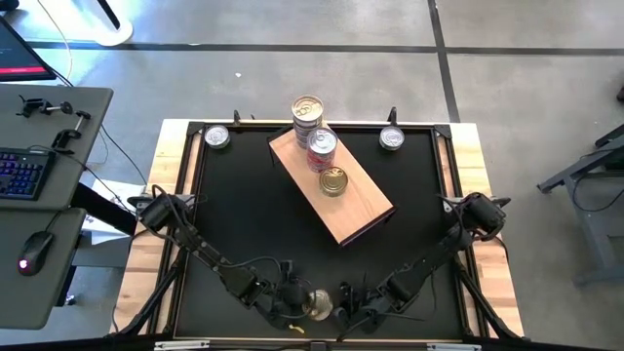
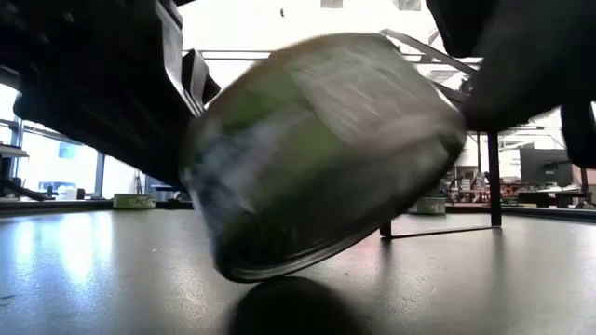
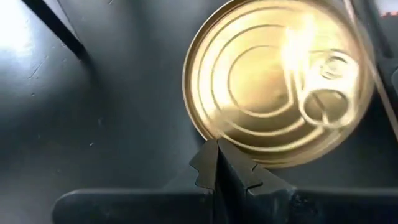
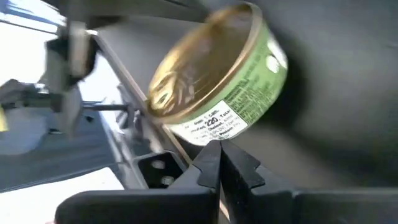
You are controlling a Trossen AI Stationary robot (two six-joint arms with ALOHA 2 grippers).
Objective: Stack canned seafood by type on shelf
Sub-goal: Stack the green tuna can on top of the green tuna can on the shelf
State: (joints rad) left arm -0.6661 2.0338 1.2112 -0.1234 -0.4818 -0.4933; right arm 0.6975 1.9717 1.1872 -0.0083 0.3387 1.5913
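Both grippers, left [image 3: 217, 165] and right [image 4: 217, 163], are closed, only the right empty, flanking the seemingly tipped can [image 1: 318, 304]; the left one is gripping its rim.

The tin [image 3: 277, 81] near the front had a shiny gold metal lid with smooth rings, and a green paper label [image 4: 249, 99] around its side. The shelf [image 1: 331, 185] was light brown wood with lines in it. The desk [image 1: 244, 214] was black, smooth and a bit shiny.
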